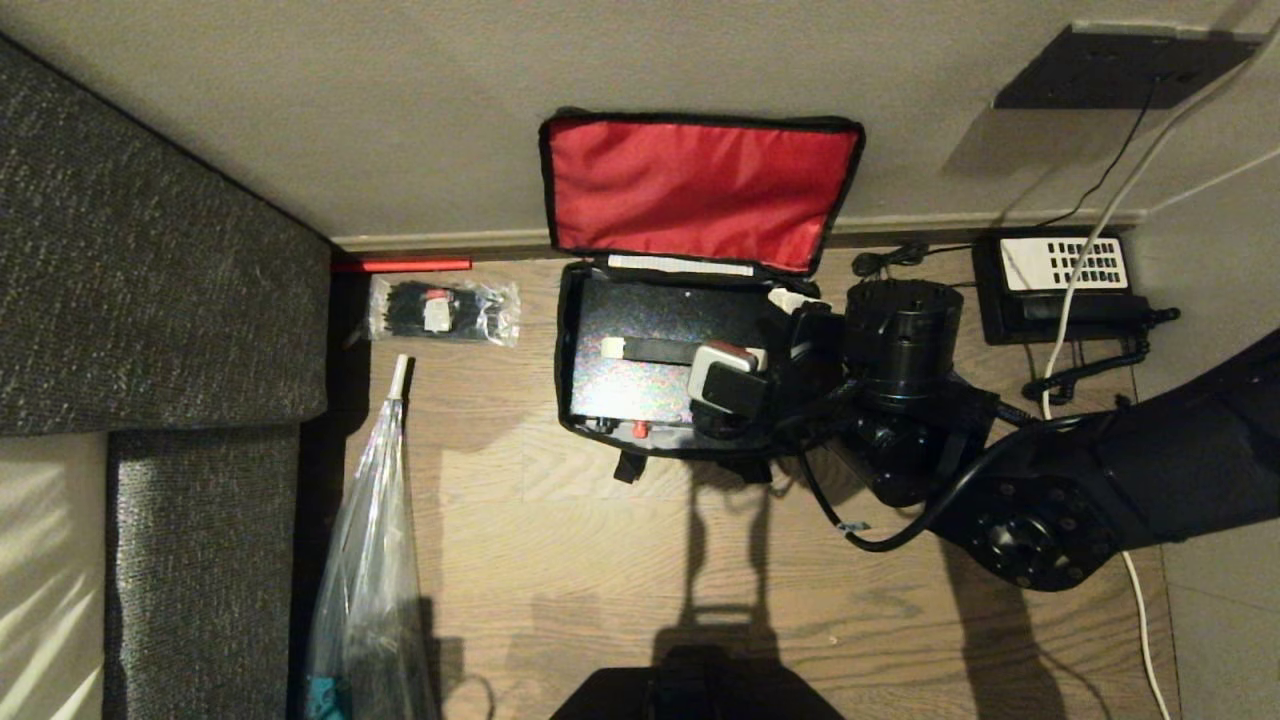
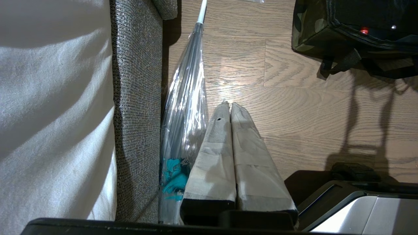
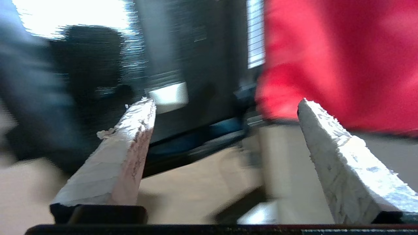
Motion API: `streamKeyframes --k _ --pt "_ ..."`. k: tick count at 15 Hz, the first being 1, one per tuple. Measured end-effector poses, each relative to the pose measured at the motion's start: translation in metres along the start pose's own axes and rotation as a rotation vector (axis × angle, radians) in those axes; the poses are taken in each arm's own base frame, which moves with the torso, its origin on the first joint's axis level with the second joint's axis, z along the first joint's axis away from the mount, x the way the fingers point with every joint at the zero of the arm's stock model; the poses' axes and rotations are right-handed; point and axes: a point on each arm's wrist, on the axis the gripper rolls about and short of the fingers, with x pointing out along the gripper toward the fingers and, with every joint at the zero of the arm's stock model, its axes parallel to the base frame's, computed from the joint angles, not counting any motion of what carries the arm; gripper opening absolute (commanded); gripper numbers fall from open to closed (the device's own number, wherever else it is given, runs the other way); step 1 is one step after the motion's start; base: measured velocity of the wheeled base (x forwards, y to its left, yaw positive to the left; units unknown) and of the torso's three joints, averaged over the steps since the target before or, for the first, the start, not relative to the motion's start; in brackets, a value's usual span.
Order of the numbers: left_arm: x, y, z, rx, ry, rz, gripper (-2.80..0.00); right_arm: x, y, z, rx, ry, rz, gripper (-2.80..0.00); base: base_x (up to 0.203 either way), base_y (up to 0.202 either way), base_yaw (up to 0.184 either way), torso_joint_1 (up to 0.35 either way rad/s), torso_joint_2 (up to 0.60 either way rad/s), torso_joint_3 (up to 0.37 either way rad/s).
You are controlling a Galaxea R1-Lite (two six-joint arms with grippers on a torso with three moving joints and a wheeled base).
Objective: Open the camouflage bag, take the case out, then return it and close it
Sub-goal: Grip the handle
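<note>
A grey sofa (image 1: pixel 150 260) fills nine o'clock, with a packet of black ties (image 1: pixel 443 311) and a clear umbrella (image 1: pixel 375 520) beside it. At centre the camouflage bag (image 1: pixel 590 300) lies open, the case (image 1: pixel 650 350) inside. The right gripper (image 3: pixel 225 106), fingers spread and empty, hangs over the bag's three-o'clock end. A telephone (image 1: pixel 1060 285) sits at two o'clock. The left gripper (image 2: pixel 229 107), fingers pressed together, hangs beside the umbrella.

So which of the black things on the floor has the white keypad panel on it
The telephone by the wall, at the far right of the head view. The case lying in the open camouflage bag is plain black with a small red knob, and the packet of black ties is clear plastic.
</note>
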Motion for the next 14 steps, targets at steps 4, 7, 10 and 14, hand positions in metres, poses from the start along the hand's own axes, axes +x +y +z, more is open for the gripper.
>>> streamKeyframes --k 4,7,10,14 --pt "0.000 0.000 0.000 0.000 0.000 0.000 -2.80 0.015 0.017 0.013 -0.061 0.028 -0.130 0.00 0.000 0.000 0.000 0.000 0.00 0.000" --pt "0.000 0.000 0.000 0.000 0.000 0.000 -2.80 0.025 0.031 0.029 0.007 0.111 -0.224 0.00 0.000 0.000 0.000 0.000 0.00 0.000" --pt "0.000 0.000 0.000 0.000 0.000 0.000 -2.80 0.033 0.042 0.045 0.020 0.102 -0.261 0.00 0.000 0.000 0.000 0.000 0.00 0.000" --pt "0.000 0.000 0.000 -0.001 0.000 0.000 -2.80 0.038 0.069 0.050 0.028 0.195 -0.270 0.00 0.000 0.000 0.000 0.000 0.00 0.000"
